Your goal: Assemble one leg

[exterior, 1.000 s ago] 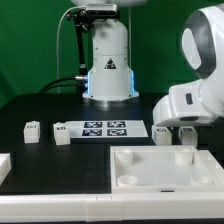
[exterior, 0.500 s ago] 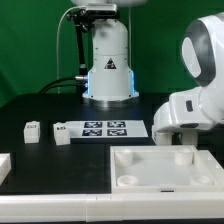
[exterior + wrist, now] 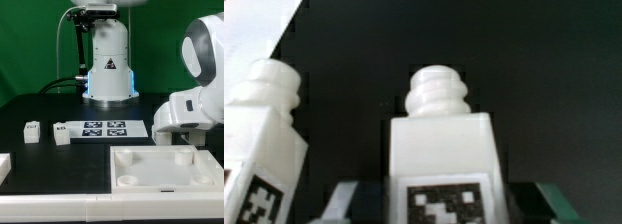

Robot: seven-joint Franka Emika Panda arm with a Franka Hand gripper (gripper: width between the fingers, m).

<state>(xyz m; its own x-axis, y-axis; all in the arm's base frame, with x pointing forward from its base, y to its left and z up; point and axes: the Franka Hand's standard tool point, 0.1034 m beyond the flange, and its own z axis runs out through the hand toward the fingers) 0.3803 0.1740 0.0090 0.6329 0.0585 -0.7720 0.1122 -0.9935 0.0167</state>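
Shows a black warning triangle (image 3: 108,68) on the robot base (image 3: 108,88) and a black-and-white tag (image 3: 446,202) on the leg (image 3: 443,140). Straddles that leg with the gripper (image 3: 446,208) closed on it, near the white tray (image 3: 165,170) at the exterior view's right. Sits lower than a second ago.

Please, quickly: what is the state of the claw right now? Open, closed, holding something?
Claw: closed, one finger on each side of the leg; gripping it.
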